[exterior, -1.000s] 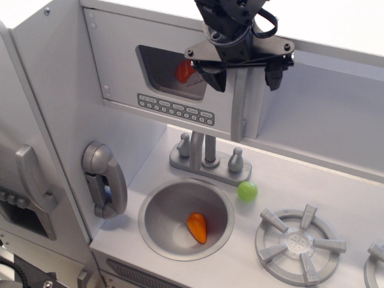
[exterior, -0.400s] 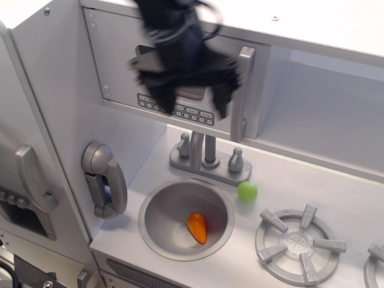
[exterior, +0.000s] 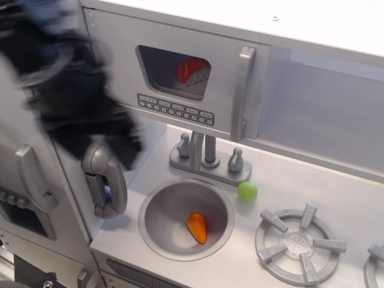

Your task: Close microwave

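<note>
The microwave (exterior: 174, 75) is built into the white-grey toy kitchen at the top middle. Its door sits flush and shut, with a rectangular window, a row of small buttons (exterior: 175, 108) and a tall vertical silver handle (exterior: 242, 93). A red-orange toy (exterior: 192, 71) shows through the window. My gripper (exterior: 114, 141) is a dark motion-blurred shape at the left, in front of the tall grey panel and just above the wall phone (exterior: 105, 179), well clear of the microwave. Its jaws are too blurred to read.
A round sink (exterior: 162, 231) holds an orange toy (exterior: 197, 227). A faucet (exterior: 209, 153) stands behind it. A green ball (exterior: 247, 191) lies on the counter beside a grey burner (exterior: 299, 243). An open white shelf cubby (exterior: 330, 117) is to the right of the microwave.
My arm has swung fast from the microwave handle at top right across the door to the left side and downward. The door looks shut throughout.
</note>
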You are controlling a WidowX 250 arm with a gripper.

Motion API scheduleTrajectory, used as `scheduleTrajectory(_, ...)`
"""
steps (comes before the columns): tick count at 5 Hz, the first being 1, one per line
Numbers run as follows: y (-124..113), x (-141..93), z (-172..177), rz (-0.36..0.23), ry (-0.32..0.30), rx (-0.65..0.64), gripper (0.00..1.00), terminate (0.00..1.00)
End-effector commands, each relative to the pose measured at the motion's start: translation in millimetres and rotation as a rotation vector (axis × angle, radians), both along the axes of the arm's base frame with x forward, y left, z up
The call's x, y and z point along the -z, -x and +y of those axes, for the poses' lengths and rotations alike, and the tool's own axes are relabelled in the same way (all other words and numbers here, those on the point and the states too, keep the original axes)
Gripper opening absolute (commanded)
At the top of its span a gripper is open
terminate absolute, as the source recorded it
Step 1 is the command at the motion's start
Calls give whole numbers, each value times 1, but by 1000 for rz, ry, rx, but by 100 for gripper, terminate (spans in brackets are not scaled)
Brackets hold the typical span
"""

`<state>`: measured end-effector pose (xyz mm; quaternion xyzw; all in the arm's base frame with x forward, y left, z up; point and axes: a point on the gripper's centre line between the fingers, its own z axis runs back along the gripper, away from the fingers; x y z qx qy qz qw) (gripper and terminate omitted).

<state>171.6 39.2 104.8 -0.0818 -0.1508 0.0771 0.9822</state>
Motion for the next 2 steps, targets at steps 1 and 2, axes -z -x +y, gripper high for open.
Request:
scheduleTrajectory(1, -4, -9, 6, -11, -3, 6, 100, 0)
scheduleTrajectory(2, -4, -9, 6, -11, -3, 6, 100, 100)
